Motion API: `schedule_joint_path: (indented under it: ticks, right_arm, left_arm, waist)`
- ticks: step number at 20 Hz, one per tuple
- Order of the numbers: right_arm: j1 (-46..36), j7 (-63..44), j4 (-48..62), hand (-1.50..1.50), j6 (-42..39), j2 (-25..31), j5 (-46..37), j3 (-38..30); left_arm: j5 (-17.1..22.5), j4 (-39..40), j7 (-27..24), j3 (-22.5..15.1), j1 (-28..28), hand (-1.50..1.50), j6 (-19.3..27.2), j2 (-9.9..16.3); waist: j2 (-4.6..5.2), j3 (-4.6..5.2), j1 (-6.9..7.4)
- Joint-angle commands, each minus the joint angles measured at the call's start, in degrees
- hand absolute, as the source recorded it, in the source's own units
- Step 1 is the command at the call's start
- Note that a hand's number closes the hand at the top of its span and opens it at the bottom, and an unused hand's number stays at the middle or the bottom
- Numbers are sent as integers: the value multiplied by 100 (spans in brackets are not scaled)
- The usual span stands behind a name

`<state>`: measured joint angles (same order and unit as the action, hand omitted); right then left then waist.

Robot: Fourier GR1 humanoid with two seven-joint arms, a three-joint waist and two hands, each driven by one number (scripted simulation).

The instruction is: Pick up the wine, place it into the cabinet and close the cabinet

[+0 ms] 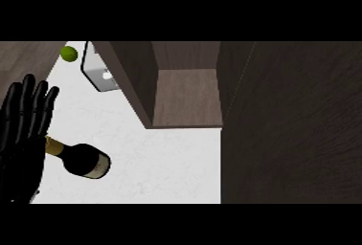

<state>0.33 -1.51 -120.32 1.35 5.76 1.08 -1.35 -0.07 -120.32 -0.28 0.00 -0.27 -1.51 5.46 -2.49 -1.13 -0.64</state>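
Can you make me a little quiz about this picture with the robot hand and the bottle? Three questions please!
1. True or false: the wine bottle is already inside the cabinet.
2. What small round thing sits near the top left corner? A) a red ball B) a green fruit C) a blue cup
3. Fill in: the left robot hand shows at the left edge with its fingers ____.

Key
1. False. The bottle is outside the cabinet, over the white counter, next to the left robot hand.
2. B, the green fruit.
3. Straight, so the hand is open. The right robot hand is not in view.
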Motion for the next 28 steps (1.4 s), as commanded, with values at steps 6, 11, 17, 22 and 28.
schedule_joint_path:
  ticks: [6, 11, 17, 22, 28]
  right_arm:
    - [1113, 532, -717, -150, -280, -209, -65, 437]
    - [1265, -503, -1249, -150, -1191, 140, 736, 1455]
    - [1596, -1373, -2469, -150, -1174, 400, 1192, 1246]
    - [1405, -1848, -2811, -150, -961, 318, 1184, 1417]
    - [1655, -2244, -3391, -150, -986, 495, 1320, 1378]
  left_arm:
    - [-206, 1558, 567, 582, -1650, -150, 473, 91]
    - [323, 757, 2190, 141, -1442, -150, 788, -468]
    - [-438, 384, 3060, -642, -1940, -150, 1826, -541]
    - [-843, -399, 4139, -943, -2181, -150, 2067, -545]
    - [-1410, -523, 4592, -1579, -2255, -150, 2499, -546]
  waist:
    - [258, 109, -71]
    - [219, 107, 1]
    - [236, 110, 14]
    - [228, 110, 37]
    - [224, 111, 4]
